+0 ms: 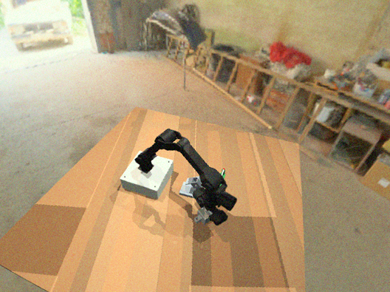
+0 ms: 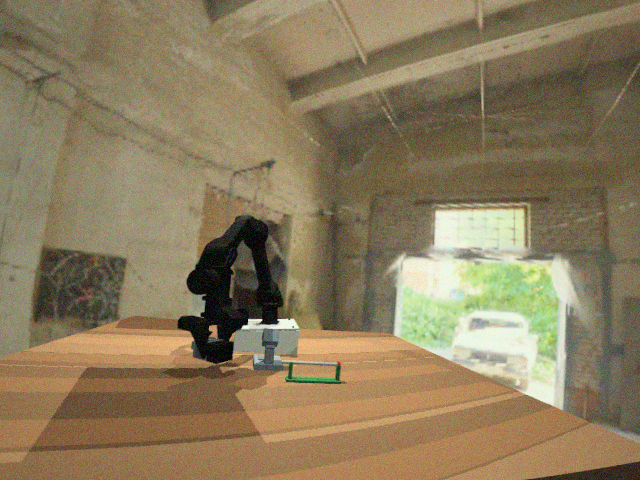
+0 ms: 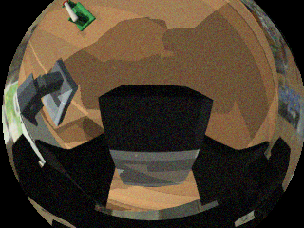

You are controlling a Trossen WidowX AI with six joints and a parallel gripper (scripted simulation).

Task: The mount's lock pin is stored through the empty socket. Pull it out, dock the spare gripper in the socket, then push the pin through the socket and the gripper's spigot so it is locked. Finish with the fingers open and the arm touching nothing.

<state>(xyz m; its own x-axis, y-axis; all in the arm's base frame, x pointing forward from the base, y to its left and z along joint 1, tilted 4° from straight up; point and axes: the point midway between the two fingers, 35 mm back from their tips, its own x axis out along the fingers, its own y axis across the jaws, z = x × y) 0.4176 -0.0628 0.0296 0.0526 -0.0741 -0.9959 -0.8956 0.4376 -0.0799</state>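
My gripper (image 2: 216, 342) (image 3: 154, 129) is shut on the spare gripper (image 2: 219, 353) (image 3: 154, 119), a black block with a grey part (image 1: 202, 215), held above the table. The grey mount (image 1: 186, 189) (image 2: 269, 338) (image 3: 61, 104) stands on its flat base; it is beside my gripper, at the left in the wrist view, with a gap between. The lock pin (image 2: 312, 363) (image 3: 70, 10), grey with a red end, is out of the mount and lies across the green cradle (image 2: 313, 380) (image 3: 85, 20). The socket's opening and the spigot are not clearly visible.
The white box (image 1: 160, 169) (image 2: 248, 341) under the arm's base stands behind the mount in the exterior view. The wooden table (image 1: 129, 263) (image 2: 413, 413) carries everything. The cradle stands close to the mount's base.
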